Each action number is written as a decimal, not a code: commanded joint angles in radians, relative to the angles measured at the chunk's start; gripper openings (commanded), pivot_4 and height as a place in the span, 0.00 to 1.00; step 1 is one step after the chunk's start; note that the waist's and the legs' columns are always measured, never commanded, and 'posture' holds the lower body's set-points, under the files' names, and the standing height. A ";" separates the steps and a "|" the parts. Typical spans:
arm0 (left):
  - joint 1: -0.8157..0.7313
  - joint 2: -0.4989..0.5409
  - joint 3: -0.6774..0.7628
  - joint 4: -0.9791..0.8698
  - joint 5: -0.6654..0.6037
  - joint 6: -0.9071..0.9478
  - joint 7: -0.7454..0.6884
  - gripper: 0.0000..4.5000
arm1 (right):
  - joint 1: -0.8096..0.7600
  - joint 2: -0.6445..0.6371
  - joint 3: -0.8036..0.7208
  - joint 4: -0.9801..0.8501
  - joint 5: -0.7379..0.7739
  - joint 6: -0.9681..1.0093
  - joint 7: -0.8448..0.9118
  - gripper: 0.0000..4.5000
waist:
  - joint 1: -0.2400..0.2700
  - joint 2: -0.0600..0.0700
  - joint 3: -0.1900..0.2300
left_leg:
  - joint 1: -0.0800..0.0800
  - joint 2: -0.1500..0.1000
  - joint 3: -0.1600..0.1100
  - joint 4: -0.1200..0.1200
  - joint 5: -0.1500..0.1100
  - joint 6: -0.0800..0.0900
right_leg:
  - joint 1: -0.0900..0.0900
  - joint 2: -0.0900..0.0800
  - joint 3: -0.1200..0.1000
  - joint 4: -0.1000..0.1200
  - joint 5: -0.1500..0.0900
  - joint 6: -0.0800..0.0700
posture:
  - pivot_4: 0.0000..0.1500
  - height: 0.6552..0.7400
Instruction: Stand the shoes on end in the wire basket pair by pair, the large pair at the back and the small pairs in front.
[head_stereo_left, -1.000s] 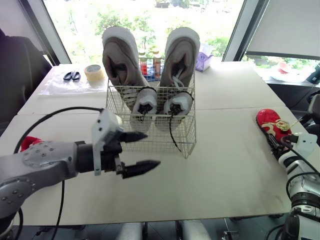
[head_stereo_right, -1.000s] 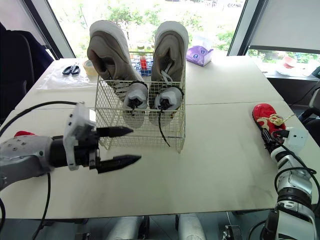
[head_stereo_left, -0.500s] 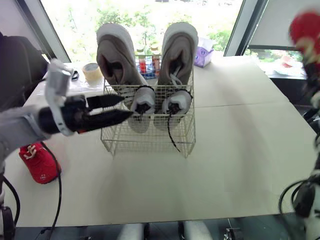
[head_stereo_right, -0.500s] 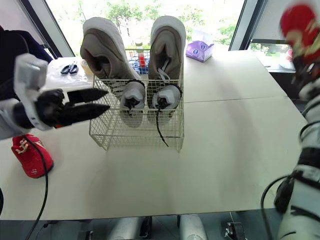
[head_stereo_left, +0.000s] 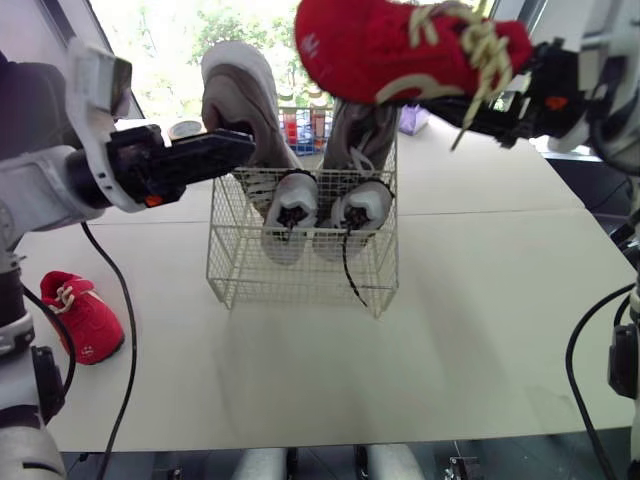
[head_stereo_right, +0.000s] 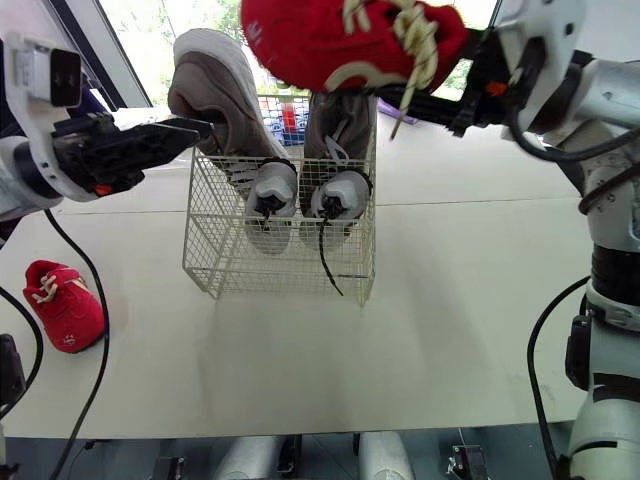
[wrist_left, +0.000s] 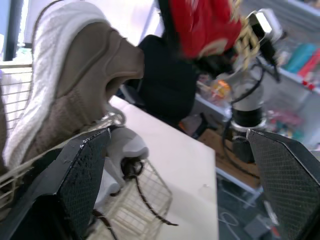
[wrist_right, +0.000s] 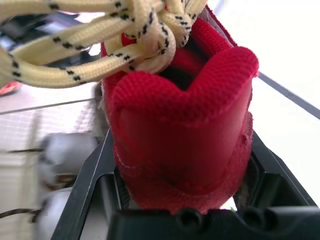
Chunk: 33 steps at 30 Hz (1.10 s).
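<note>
A white wire basket (head_stereo_left: 300, 270) stands mid-table. Two large tan shoes (head_stereo_left: 238, 100) stand on end at its back. Two small grey shoes (head_stereo_left: 290, 205) stand in front of them. High above the basket, my right gripper (head_stereo_left: 478, 95) is shut on the heel of a red shoe (head_stereo_left: 390, 45) with cream laces, and the same heel (wrist_right: 180, 145) sits between its fingers (wrist_right: 90, 185). My left gripper (head_stereo_left: 240, 150) is open, level with the basket's top left corner, beside the left tan shoe (wrist_left: 75, 85). The other red shoe (head_stereo_left: 85, 315) lies on the table at the left.
A tape roll (head_stereo_left: 185, 128) and small bottles (head_stereo_left: 300, 128) sit behind the basket, and a purple tissue box (head_stereo_left: 410, 120) is at the back right. Bare table (head_stereo_left: 480, 320) stretches in front of and to the right of the basket.
My right gripper took the red shoe from the table's right side and carried it up and left over the basket. My left gripper rose from the basket's front to its top left corner.
</note>
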 joint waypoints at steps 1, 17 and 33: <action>-0.052 0.013 0.049 0.042 -0.041 0.038 -0.020 1.00 | -0.042 0.013 0.003 -0.030 -0.028 -0.050 0.046 0.47 | 0.000 0.000 0.000 | 0.000 0.000 0.000 0.000 0.000 0.000 | 0.000 0.000 0.000 0.000 0.000 0.000 | 1.00 1.00; -0.174 -0.097 0.015 0.140 -0.034 0.170 0.012 0.89 | -0.031 0.112 0.049 -0.122 -0.057 -0.062 0.101 0.47 | -0.002 -0.001 0.000 | -0.002 0.000 -0.002 0.000 0.001 -0.002 | -0.003 -0.001 -0.001 0.002 0.001 0.001 | 1.00 1.00; -0.094 -0.161 0.234 0.129 -0.198 0.056 0.252 0.04 | 0.172 0.143 -0.240 -0.081 0.148 0.244 -0.165 0.99 | 0.001 -0.002 -0.001 | -0.008 0.000 -0.004 0.001 0.002 -0.004 | -0.009 -0.004 -0.001 0.002 0.001 0.000 | 1.00 1.00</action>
